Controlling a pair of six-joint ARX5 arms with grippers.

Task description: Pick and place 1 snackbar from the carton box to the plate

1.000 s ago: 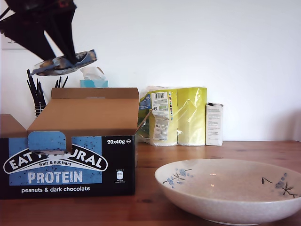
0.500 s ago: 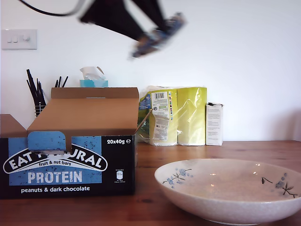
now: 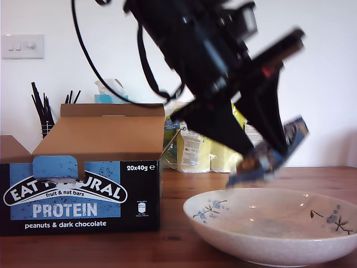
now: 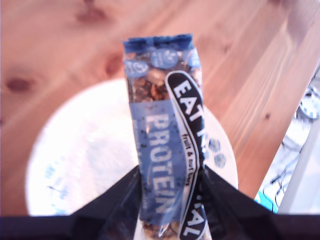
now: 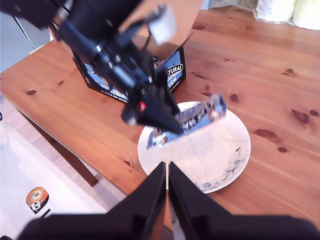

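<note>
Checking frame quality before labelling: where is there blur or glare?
Exterior view: the arm and snack bar smear with motion; the box stays sharp. First wrist view: the plate is washed out white. Second wrist view: the other arm is blurred.

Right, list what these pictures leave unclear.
- Inside of the carton box: hidden by its flaps in the exterior view and by my first gripper's arm in the second wrist view.
- Snackbar: motion-blurred in the exterior view, its print unreadable there.
- My second gripper: in no other view.
- Plate: cut off by the exterior view's right edge.
</note>
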